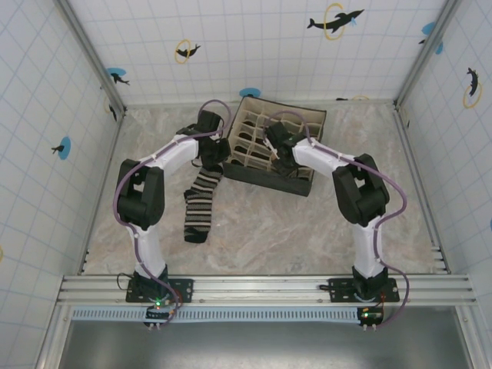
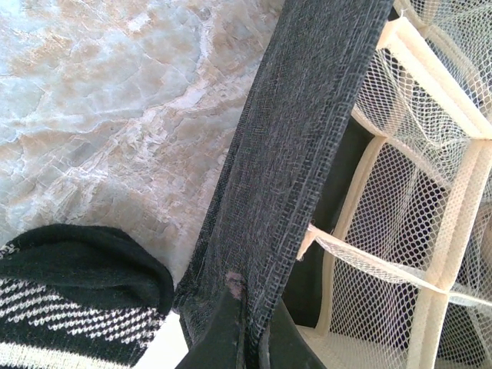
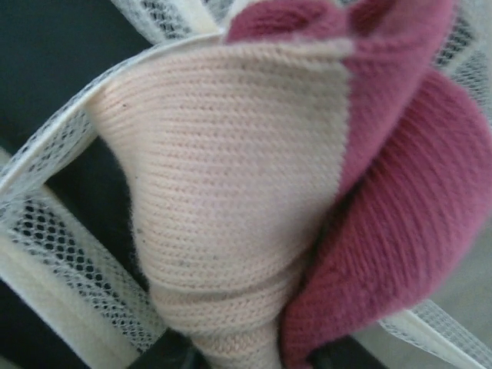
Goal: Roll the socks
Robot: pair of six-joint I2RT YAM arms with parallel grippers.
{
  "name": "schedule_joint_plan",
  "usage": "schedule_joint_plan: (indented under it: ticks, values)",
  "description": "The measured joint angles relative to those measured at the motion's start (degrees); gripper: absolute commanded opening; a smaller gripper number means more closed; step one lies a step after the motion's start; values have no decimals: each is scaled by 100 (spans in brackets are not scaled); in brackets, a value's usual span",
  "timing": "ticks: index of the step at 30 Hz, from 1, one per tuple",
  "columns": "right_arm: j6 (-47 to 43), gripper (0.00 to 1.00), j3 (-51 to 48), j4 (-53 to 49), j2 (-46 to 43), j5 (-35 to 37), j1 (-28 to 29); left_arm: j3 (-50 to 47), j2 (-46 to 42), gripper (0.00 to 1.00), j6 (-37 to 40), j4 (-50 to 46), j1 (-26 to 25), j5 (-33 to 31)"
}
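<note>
Peach sock (image 3: 231,192) rolled, in an organizer (image 1: 265,179) cell — I can't tell if right gripper (image 3: 250,354) grips it. Left gripper (image 2: 250,338) pinches organizer wall; black sock (image 1: 201,201) flat, unrolled.

Left tool (image 2: 252,342) shut; right tool (image 1: 277,152) pointing downward.
</note>
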Motion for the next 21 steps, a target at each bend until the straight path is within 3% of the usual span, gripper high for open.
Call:
schedule_joint_plan:
  ticks: [15, 21]
  values:
    - [-74, 60, -146, -107, -426, -1231, -492, 13, 0, 0, -120, -2, -2, 212]
    - [-42, 67, -105, -275, -472, -1388, -623, 33, 9, 0, -120, -4, 2, 234]
